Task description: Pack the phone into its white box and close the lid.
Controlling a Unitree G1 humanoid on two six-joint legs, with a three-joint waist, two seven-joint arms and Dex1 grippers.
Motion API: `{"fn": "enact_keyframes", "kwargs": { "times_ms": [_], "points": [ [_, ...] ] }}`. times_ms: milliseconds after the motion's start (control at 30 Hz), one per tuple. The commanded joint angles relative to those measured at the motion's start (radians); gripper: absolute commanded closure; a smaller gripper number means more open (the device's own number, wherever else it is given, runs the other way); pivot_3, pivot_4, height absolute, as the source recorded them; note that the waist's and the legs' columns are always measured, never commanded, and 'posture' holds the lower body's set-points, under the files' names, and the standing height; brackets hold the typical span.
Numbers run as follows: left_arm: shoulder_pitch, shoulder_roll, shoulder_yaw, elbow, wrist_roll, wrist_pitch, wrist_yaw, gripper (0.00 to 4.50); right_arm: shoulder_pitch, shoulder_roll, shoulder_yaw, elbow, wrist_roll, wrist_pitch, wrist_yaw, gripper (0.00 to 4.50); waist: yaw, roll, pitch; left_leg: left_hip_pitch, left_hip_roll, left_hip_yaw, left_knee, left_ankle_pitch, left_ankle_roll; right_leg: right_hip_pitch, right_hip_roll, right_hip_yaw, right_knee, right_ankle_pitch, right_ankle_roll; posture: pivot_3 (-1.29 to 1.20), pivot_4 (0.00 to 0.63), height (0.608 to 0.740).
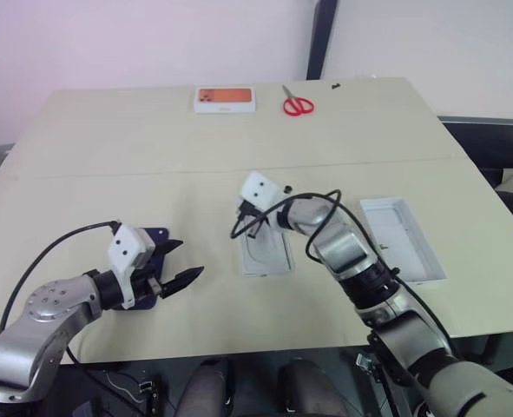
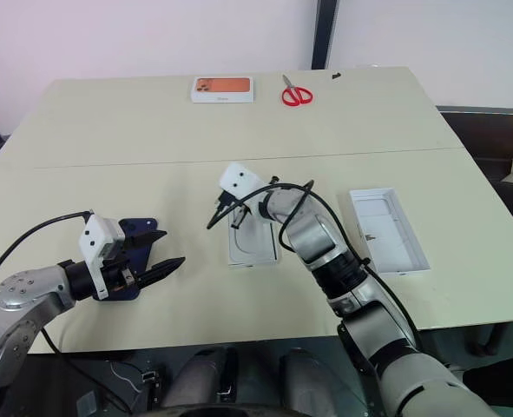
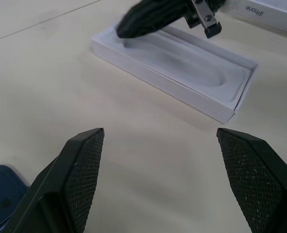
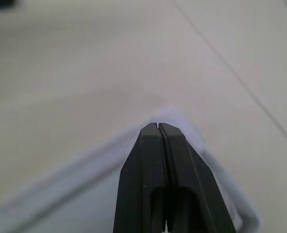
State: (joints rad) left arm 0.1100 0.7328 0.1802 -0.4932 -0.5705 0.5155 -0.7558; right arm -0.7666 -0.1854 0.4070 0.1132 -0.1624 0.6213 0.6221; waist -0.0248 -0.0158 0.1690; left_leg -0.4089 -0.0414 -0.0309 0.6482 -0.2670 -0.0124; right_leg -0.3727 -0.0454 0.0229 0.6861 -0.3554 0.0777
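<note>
The dark blue phone (image 1: 154, 236) lies flat on the table at the near left, partly under my left gripper (image 1: 178, 261). That gripper hovers open and empty; its fingers (image 3: 85, 170) point toward the white box (image 1: 266, 256) in the middle. A white insert (image 3: 192, 68) with an oblong hollow lies in the box. My right gripper (image 1: 245, 222) is shut with nothing in it, its tips (image 4: 158, 127) at the box's far left corner. The lid (image 1: 404, 239) lies open side up to the right of the box, with my right forearm between them.
A white box printed with an orange picture (image 1: 226, 100) and red scissors (image 1: 298, 106) lie near the table's far edge. A seam (image 1: 152, 172) crosses the tabletop behind the box. Cables loop off both wrists.
</note>
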Motion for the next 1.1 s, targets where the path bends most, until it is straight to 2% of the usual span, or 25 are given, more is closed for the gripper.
{"fn": "enact_keyframes", "kwargs": {
  "times_ms": [33, 167, 300, 633, 800, 900, 1100],
  "points": [
    [-0.005, -0.003, 0.015, -0.018, 0.0, -0.007, 0.0, 0.58, -0.03, 0.028, 0.011, 0.017, -0.005, -0.038, -0.015, 4.46, 0.001, 0.0, 0.0, 0.0, 0.0, 0.0, 0.0, 0.0, 0.0, 0.0, 0.0, 0.0, 0.0, 0.0, 0.0, 0.0, 0.15, 0.74],
    [0.0, -0.004, 0.017, -0.022, -0.001, -0.006, 0.003, 0.58, -0.065, 0.074, 0.026, 0.124, -0.019, -0.072, -0.04, 4.46, 0.003, 0.0, 0.0, 0.0, 0.0, 0.0, 0.001, 0.0, 0.0, -0.001, 0.0, 0.0, 0.0, 0.0, 0.0, 0.0, 0.15, 0.74],
    [0.01, -0.011, 0.024, -0.034, -0.002, -0.003, 0.014, 0.58, -0.076, 0.063, 0.034, 0.171, -0.055, -0.078, -0.06, 4.46, 0.003, 0.0, 0.0, 0.0, 0.0, 0.0, 0.001, 0.0, 0.0, -0.001, 0.0, 0.0, 0.0, 0.0, 0.0, 0.0, 0.15, 0.74],
    [0.015, -0.013, 0.017, -0.035, -0.001, -0.006, 0.021, 0.58, -0.001, 0.019, -0.009, 0.021, -0.023, -0.003, -0.023, 4.46, 0.004, 0.0, 0.0, 0.0, 0.0, 0.0, 0.0, 0.0, 0.0, -0.001, 0.0, 0.0, 0.0, 0.0, 0.0, 0.0, 0.15, 0.74],
    [-0.004, -0.013, 0.011, -0.02, 0.004, -0.007, 0.018, 0.58, 0.007, 0.02, -0.092, -0.081, 0.049, 0.038, -0.014, 4.46, 0.003, 0.0, 0.0, 0.0, 0.0, 0.0, 0.0, 0.0, 0.0, 0.0, 0.0, 0.0, 0.0, 0.0, 0.0, 0.0, 0.15, 0.74],
    [-0.016, -0.016, 0.023, -0.007, 0.005, -0.006, 0.028, 0.58, 0.012, -0.016, -0.117, -0.131, 0.072, 0.074, 0.007, 4.46, 0.004, 0.0, 0.0, 0.0, 0.0, 0.0, 0.0, 0.0, 0.0, 0.0, 0.0, 0.0, 0.0, 0.0, 0.0, 0.0, 0.15, 0.74],
    [-0.017, -0.003, 0.076, 0.028, -0.003, -0.003, 0.028, 0.58, 0.099, -0.193, -0.059, -0.265, 0.103, 0.088, 0.158, 4.46, 0.008, 0.0, 0.0, 0.0, 0.0, 0.0, 0.0, 0.0, 0.0, 0.0, 0.0, 0.0, -0.001, 0.0, 0.0, 0.0, 0.15, 0.74]
  ]
}}
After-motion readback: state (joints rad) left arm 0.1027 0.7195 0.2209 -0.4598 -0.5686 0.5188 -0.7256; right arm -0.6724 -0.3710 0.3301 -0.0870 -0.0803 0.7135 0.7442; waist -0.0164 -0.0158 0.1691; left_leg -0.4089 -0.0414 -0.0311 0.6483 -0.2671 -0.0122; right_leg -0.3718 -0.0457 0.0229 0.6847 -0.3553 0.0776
